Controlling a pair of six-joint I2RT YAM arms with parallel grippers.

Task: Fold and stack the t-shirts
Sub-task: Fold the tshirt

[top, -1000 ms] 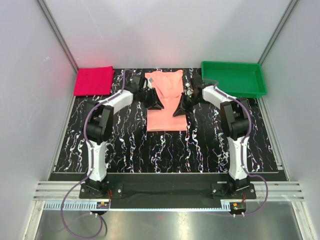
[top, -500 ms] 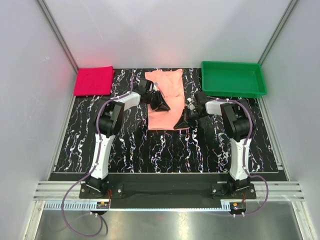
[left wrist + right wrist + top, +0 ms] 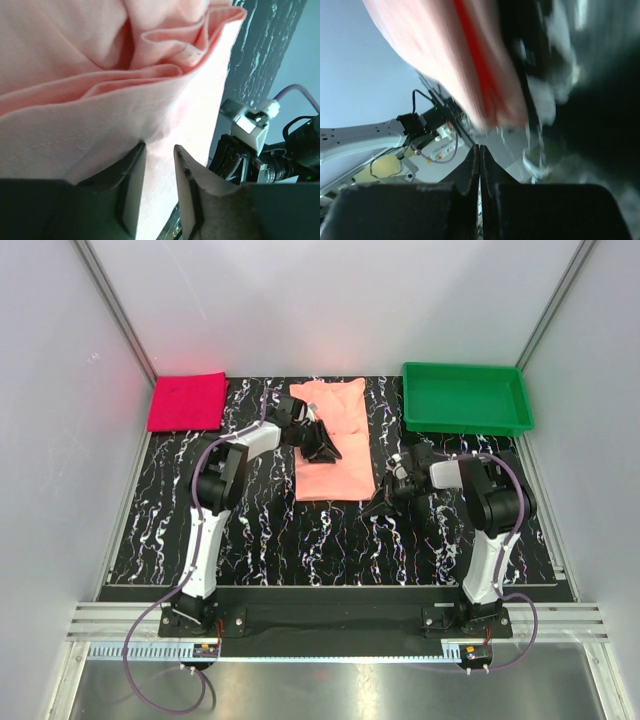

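Two shirts on the table (image 3: 260,530) right now. The pink shirt (image 3: 330,455) is lying mid-table toward the back, roughly squared up, and the left jaws are parked right on top of its middle. From the left wrist cam those jaws are only a narrow bit apart, tips pressed onto the cloth, with a pile of bunched-up folds just past the tips. Honestly can't tell if any fabric is actually pinched between them, it looks more like they're just sitting on it. The right jaws are closed tight with nothing in them, tips touching each other, down low over the bare table just off the pink shirt's near-right corner, so the shirt sits to their left and a bit beyond them. That wrist view is super blurry, just a smear of pink ahead of the tips. The red shirt (image 3: 187,401) is already folded into a neat flat rectangle, well off to the left of the left jaws and farther back, in the table's far-left corner. Well apart from the pink one. Green tray (image 3: 465,400) sits beyond the right jaws and a little to their right, at the far-right corner.
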